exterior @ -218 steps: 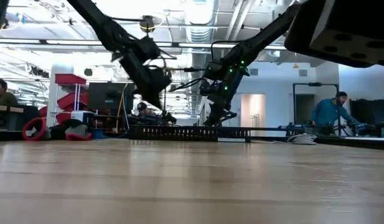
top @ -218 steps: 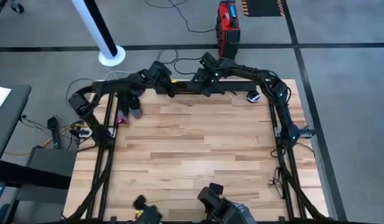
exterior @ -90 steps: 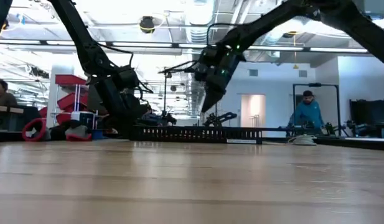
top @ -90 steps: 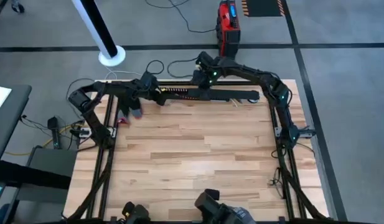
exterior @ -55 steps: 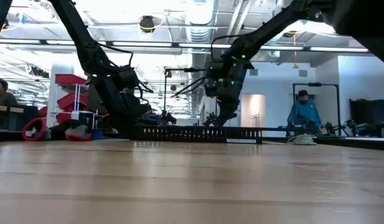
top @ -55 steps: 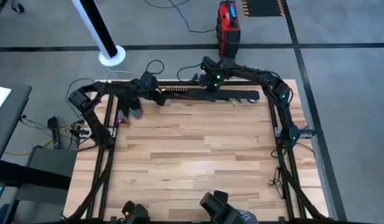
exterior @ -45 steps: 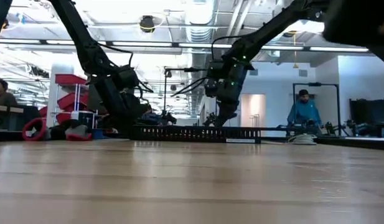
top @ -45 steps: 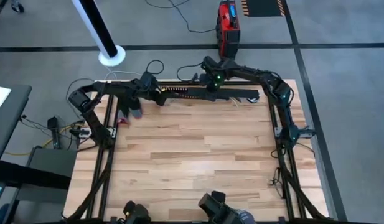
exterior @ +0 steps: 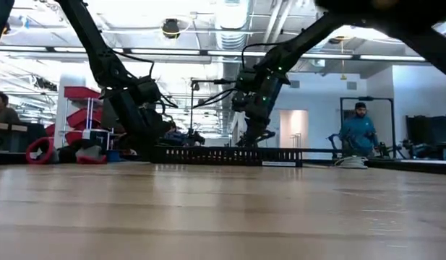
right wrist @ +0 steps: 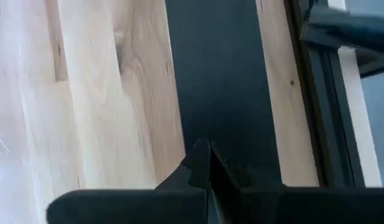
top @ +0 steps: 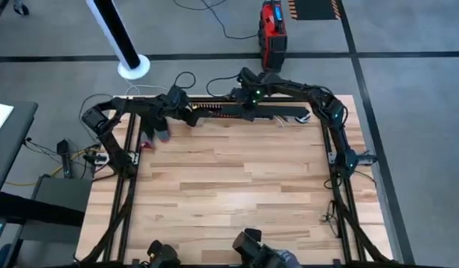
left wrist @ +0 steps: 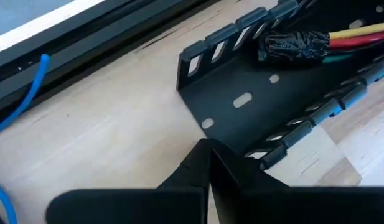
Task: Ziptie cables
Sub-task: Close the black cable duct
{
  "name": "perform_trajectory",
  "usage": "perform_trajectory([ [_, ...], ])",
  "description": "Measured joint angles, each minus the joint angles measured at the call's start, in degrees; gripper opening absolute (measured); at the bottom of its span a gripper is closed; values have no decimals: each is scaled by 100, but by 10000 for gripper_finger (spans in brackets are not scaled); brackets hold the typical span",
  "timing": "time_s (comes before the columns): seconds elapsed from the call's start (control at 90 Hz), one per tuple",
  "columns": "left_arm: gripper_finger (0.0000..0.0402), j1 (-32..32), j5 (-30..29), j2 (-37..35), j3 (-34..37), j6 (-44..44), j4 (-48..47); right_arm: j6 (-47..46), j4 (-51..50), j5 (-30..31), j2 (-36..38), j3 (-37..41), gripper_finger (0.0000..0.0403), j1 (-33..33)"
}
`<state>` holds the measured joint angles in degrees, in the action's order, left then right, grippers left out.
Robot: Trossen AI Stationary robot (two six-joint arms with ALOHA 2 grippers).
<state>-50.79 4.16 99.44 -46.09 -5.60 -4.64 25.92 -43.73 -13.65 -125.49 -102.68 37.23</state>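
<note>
Left gripper (left wrist: 207,155) at open end of black slotted cable channel (left wrist: 241,102), far edge of table (top: 229,179); fingers (left wrist: 193,163) pressed together, holding nothing. Cables (left wrist: 341,38) (red, yellow, green, black-wrapped end) lying inside channel, just beyond the tip. Right gripper (right wrist: 207,158) over flat black strip (right wrist: 216,74) near channel middle, fingers together, empty. Person (exterior: 358,133) in background.

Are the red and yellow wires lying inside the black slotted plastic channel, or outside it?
Inside. In the left wrist view the red and yellow wires lie in the black slotted plastic channel, between its slotted walls.
</note>
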Motion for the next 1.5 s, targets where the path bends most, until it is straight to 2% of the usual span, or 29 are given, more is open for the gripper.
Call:
perform_trajectory([
  [0.244,0,-6,5,0,-4,30,-4,157,-643,13,66,-766,0,-16],
  [0.378,0,-19,9,0,-5,32,-11,264,-1425,471,55,-991,0,38],
  [0.533,0,-23,9,0,-7,65,-31,160,-2071,1057,56,-901,0,237],
  [0.689,0,-25,7,0,-6,86,-42,20,-2052,1364,57,-602,0,377],
  [0.889,0,-27,7,1,-4,87,-45,-40,-1761,1360,89,-88,0,407],
  [1.5,0,-1,20,-60,-146,264,-60,108,-1011,1121,85,225,0,273],
])
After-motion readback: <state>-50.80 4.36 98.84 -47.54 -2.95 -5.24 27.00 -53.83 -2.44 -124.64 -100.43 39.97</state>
